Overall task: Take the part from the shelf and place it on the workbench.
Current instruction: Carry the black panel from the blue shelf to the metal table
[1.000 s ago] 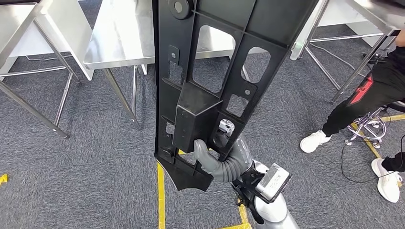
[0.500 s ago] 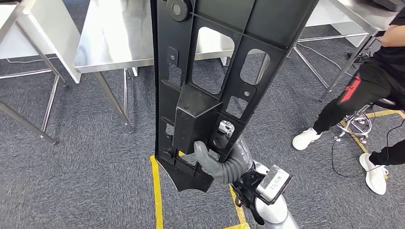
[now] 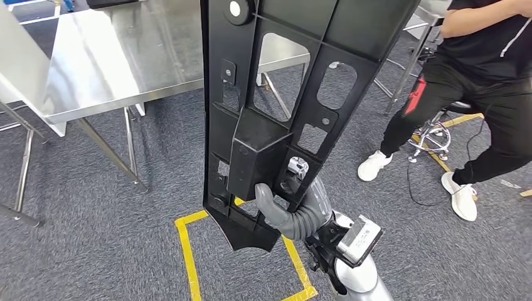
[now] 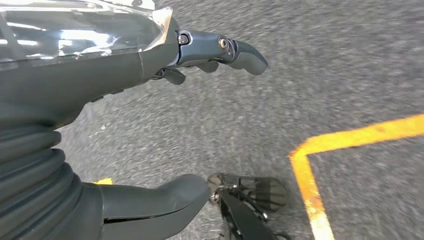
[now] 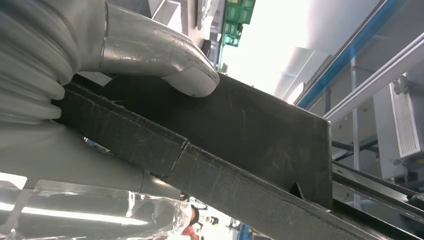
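Observation:
A long black plastic part (image 3: 276,106) with cut-out windows stands upright in front of me, its top beyond the picture's edge. My right hand (image 3: 285,210) grips it near its lower end, thumb wrapped over the boxy block. In the right wrist view the thumb (image 5: 165,62) presses on the black part (image 5: 240,145). A steel workbench (image 3: 113,63) stands at the upper left, beyond the part. My left hand (image 4: 200,115) hangs over grey carpet, fingers apart, holding nothing.
A person in black clothes and white shoes (image 3: 477,94) sits on a stool at the right. Yellow tape (image 3: 188,251) marks a box on the carpet (image 3: 94,238) below the part. Steel table legs (image 3: 116,153) stand at the left.
The whole scene has shifted: the camera has moved, bringing the workbench closer at the left and the person further into view. My right hand keeps the same hold on the part.

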Controlling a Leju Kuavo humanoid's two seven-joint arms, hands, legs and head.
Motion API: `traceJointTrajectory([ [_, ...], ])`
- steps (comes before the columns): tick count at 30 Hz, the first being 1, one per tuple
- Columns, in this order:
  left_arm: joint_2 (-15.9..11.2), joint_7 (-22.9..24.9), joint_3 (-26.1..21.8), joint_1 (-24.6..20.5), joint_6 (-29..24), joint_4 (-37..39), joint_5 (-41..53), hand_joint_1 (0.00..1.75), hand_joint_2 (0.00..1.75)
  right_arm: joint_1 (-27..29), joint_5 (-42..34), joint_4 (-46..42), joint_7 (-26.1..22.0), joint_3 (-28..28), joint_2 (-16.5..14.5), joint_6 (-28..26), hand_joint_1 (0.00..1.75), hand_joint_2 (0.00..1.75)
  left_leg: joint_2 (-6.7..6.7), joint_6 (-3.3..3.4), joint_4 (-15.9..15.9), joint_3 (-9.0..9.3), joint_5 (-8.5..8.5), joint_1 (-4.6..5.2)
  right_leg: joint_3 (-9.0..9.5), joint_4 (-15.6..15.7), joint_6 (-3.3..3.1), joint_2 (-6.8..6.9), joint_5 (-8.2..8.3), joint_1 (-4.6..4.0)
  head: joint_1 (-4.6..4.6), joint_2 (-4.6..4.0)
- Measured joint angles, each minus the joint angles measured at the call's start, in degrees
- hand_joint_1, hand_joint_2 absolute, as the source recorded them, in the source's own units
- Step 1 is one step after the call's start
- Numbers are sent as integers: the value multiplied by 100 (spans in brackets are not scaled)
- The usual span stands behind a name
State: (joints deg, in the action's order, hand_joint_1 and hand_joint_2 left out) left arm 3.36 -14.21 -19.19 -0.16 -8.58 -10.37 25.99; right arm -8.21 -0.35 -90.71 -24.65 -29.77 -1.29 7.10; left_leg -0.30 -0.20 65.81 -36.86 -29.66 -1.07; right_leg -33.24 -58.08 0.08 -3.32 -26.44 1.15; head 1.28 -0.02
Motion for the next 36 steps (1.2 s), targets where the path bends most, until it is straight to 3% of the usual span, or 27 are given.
traceJointTrajectory([
  [2, -1, -53, 1, -15, 26, -1, 24, 0, 175, -5, 0, 0, 0, 0, 0, -1, 175, 175, -56, 27, -607, 271, 222, -4, -1, -14, 33, -43, -25, -44, 4, 0],
  [3, 2, -69, 1, -20, 40, -1, 36, 0, 175, -5, 0, 0, 1, -1, 2, -2, 175, 175, -77, 32, -721, 322, 232, 1, -15, -20, 39, -49, -31, -65, 5, 0],
  [14, -5, -94, -5, -21, 79, -1, 52, 0, 175, -6, 0, 0, 2, -11, 20, -2, 175, 175, -99, 108, -737, 323, 240, 79, -2, 58, 108, -28, 3, -26, 9, 0],
  [16, -14, -86, -10, -23, 79, -1, 55, 0, 175, -4, 0, 1, 1, -10, 19, -2, 175, 175, -100, 163, -715, 315, 222, 94, 3, 79, 161, -31, 11, -1, 8, 0],
  [20, -24, -42, -38, -26, 76, 0, 82, 0, 175, 5, 0, 7, 3, -8, 19, -2, 175, 175, -77, 346, -868, 417, 211, 85, -10, -68, 322, 13, 102, -12, 8, 0],
  [22, -17, -28, -46, -23, 75, 1, 97, 0, 175, -7, 1, 8, 3, -15, 20, -2, 175, 175, -40, 393, -930, 528, 238, 55, -159, -395, 309, 136, -93, -21, 19, 0],
  [24, -19, -19, -58, -14, 70, 1, 107, 0, 175, -1, 1, 10, 3, -22, 24, -2, 175, 175, 9, 389, -938, 548, 237, 47, -489, -1050, 299, 226, -409, -2, 28, 0],
  [26, -14, -8, -69, 0, 66, 1, 120, 0, 175, 27, 0, 12, 4, -22, 34, -2, 175, 175, 51, 347, -933, 560, 215, 26, -741, -1476, 376, 255, -555, 45, 27, 0],
  [27, -10, -3, -72, 4, 65, 1, 126, 0, 175, 35, 0, 13, 4, -23, 39, -2, 175, 175, 64, 309, -928, 581, 193, 1, -712, -1383, 452, 269, -490, 75, 28, 0],
  [29, 0, 2, -77, 7, 64, 1, 135, 0, 175, 39, 0, 14, 4, -24, 44, -2, 175, 175, 78, 197, -910, 650, 128, -67, -377, -666, 636, 314, -167, 146, 29, 0],
  [30, -10, 2, -80, 5, 59, 1, 137, 0, 175, 40, 1, 19, 4, -25, 46, -2, 175, 175, 81, 133, -895, 683, 93, -91, -225, -319, 664, 331, -74, 154, 34, 0],
  [31, -17, 3, -82, 3, 52, 1, 140, 0, 175, 40, 1, 26, 4, -26, 50, -2, 175, 175, 87, 68, -880, 692, 58, -97, -120, -111, 610, 355, -36, 148, 39, 1],
  [34, -17, 13, -85, 7, 28, 1, 152, 0, 175, 60, 2, 40, 9, -21, 52, -2, 175, 175, 108, -67, -860, 713, 13, -94, -79, -82, 284, 349, -70, 108, 26, 1],
  [36, -9, 17, -85, -3, 21, 1, 152, 0, 175, 66, 2, 40, 9, -10, 42, -2, 175, 175, 106, -100, -688, 638, 6, -122, -20, -74, 181, 317, -83, 114, 14, 1],
])
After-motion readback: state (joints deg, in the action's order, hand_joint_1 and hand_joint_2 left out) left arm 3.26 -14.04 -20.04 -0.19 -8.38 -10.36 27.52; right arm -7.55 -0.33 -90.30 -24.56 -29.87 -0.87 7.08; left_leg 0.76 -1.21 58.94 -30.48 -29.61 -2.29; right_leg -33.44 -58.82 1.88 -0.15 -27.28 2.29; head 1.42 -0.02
